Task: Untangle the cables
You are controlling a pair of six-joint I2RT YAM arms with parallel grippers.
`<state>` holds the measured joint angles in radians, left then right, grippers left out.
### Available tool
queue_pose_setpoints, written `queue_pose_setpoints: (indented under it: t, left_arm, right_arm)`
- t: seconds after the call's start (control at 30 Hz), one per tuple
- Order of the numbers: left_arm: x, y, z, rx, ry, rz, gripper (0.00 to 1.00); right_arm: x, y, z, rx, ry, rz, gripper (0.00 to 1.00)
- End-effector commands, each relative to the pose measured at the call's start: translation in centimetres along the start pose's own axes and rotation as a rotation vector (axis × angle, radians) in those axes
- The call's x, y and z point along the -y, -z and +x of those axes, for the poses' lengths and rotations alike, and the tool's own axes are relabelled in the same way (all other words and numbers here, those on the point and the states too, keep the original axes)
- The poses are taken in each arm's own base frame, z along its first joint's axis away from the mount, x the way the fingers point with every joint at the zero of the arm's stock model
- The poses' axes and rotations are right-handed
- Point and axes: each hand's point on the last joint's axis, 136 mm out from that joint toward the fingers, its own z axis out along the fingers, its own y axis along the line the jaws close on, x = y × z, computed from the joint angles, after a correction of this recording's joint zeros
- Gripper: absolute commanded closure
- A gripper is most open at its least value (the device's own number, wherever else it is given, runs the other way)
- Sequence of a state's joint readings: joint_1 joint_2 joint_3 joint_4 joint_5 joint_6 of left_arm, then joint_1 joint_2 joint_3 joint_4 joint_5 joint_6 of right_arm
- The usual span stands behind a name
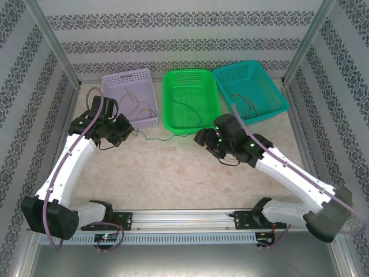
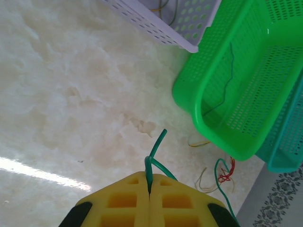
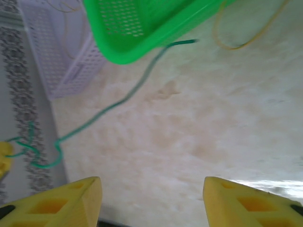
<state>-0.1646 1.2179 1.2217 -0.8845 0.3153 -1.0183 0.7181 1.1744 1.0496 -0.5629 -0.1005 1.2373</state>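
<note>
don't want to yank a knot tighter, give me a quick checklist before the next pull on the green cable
1. The left gripper has its jaws shut on the green cable: ok.
2. The right gripper has its jaws open with nothing between them: ok.
3. The green cable is free of the red cable: cannot tell; a green strand loops right beside it.
4. The cable's far end is free of the green basket: cannot tell; it lies right at the basket's edge in the right wrist view.
5. There is bare table between the arms to pull across: ok.
</note>
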Motion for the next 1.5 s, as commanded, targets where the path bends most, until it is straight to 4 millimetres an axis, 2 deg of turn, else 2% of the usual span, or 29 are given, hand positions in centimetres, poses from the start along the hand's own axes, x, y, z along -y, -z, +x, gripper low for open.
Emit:
queue_pose_setpoints:
  t: [0.0,0.1,0.23,0.3,0.37,0.4,0.47,0.5,0.63,0.77,0.87,1.03,1.23,1.33,1.47]
  left_arm:
    - [2.3,-0.2,0.1,0.000,-0.002,0.081,1.00]
    - [2.8,-0.6,0.4,-0.009,-0.015,0.090,1.00]
    - [3.4,-0.9,1.1,-0.027,-0.036,0.105,1.00]
    - [3.6,-0.8,1.4,-0.033,-0.047,0.116,1.00]
    - [4.1,-0.8,1.6,-0.040,-0.058,0.136,1.00]
    - [4.3,-0.7,1.8,-0.048,-0.067,0.149,1.00]
    - [5.1,-0.7,2.4,-0.070,-0.101,0.185,1.00]
    - [5.5,-0.6,2.7,-0.084,-0.123,0.208,1.00]
    - [6.8,-0.9,5.1,-0.185,-0.250,0.272,1.00]
    - [6.7,-2.2,8.2,-0.297,-0.373,0.279,1.00]
    - [6.9,-2.9,10.4,-0.349,-0.451,0.296,1.00]
    - [8.1,-3.6,14.7,-0.423,-0.607,0.361,1.00]
    - [7.2,-4.8,20.1,-0.508,-0.861,0.324,1.00]
    - [6.8,-5.3,22.7,-0.543,-0.961,0.319,1.00]
    - [6.5,-6.0,25.1,-0.553,-1.075,0.299,1.00]
  right_arm:
    - [-5.9,-1.2,-0.1,-0.023,-0.167,-0.182,0.40]
    - [-7.9,-2.7,-0.2,-0.036,-0.167,-0.193,0.40]
    - [-8.7,-4.7,-0.8,-0.021,-0.178,-0.190,0.41]
    - [-8.6,-5.4,-0.9,-0.028,-0.170,-0.168,0.48]
    - [-8.2,-6.0,-1.0,-0.026,-0.164,-0.155,0.59]
    - [-7.9,-6.2,-1.1,-0.024,-0.161,-0.147,0.68]
    - [-7.5,-6.2,-2.1,-0.002,-0.129,-0.138,0.96]
    - [-7.4,-5.9,-2.9,0.021,-0.106,-0.130,1.00]
    - [-7.5,-3.8,-7.9,0.142,0.052,-0.116,1.00]
    - [-8.5,-1.8,-13.0,0.226,0.196,-0.132,1.00]
    - [-9.4,-1.1,-15.8,0.244,0.273,-0.144,1.00]
    - [-11.4,-0.6,-18.9,0.249,0.403,-0.182,1.00]
    - [-12.8,-0.1,-22.5,0.289,0.486,-0.225,1.00]
    - [-13.6,-0.1,-23.4,0.299,0.543,-0.247,1.00]
    - [-14.2,-0.1,-24.2,0.308,0.579,-0.273,1.00]
